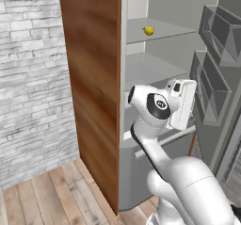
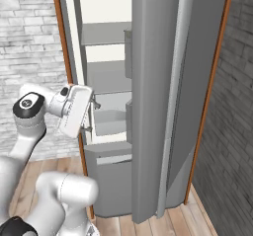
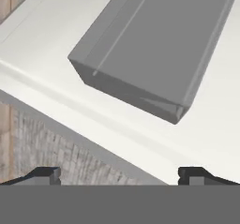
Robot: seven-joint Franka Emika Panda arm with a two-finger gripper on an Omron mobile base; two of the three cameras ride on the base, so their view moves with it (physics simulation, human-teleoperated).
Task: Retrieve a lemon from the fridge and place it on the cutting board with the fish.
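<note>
The fridge (image 1: 155, 59) is standing open and the lemon (image 1: 149, 30) is sitting on a shelf (image 1: 164, 30) well above the claw (image 2: 90, 115), untouched. The claw is hanging with fingers apart, holding nothing. Grasping, carrying and placing all seem left.

The fridge (image 1: 141, 68) looked like smooth grey metal, with pale matt walls inside and flat grey shelves (image 1: 160, 30). Its side panel (image 1: 92, 78) was brown wood with a soft shine. The lemon (image 1: 149, 30) was bright yellow and smooth. The wall (image 1: 28, 78) was rough pale brick, the floor (image 1: 52, 196) light wood planks
</note>
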